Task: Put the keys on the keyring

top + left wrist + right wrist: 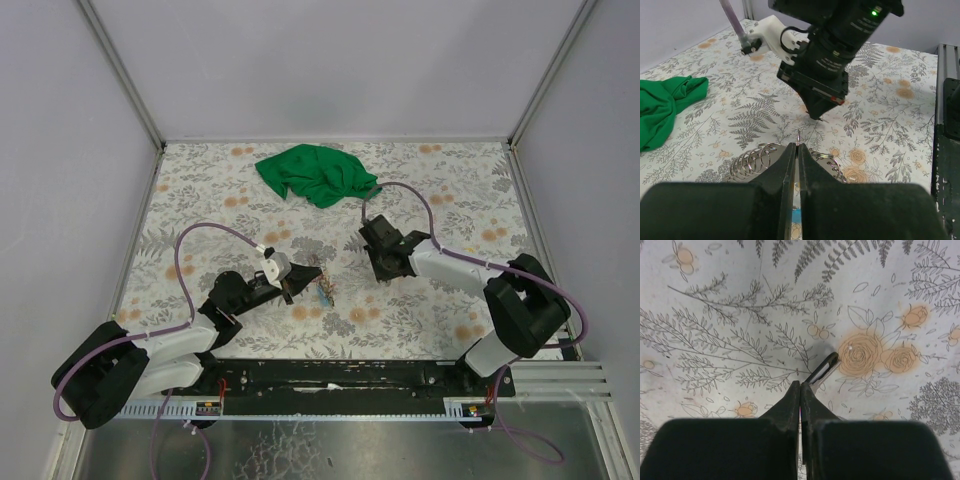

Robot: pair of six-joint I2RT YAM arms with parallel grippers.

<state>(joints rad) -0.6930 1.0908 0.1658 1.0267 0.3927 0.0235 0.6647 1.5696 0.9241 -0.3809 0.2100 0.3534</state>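
Grey coiled metal keyring (pixel 756 161) held up well above the flower-printed counter (pixel 890 125) right at the tips of the clenched left fingers (pixel 787 161), light-blue-tagged key (pixel 326 294) alongside, right fingers (pixel 792 396) nearby, likewise clenched, pinching a small dark flat piece (pixel 824 368) just above the counter.

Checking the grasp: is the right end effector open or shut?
Shut. In the wrist view the right end effector has jaws pressed together, pinching what looks like a key poking past them.
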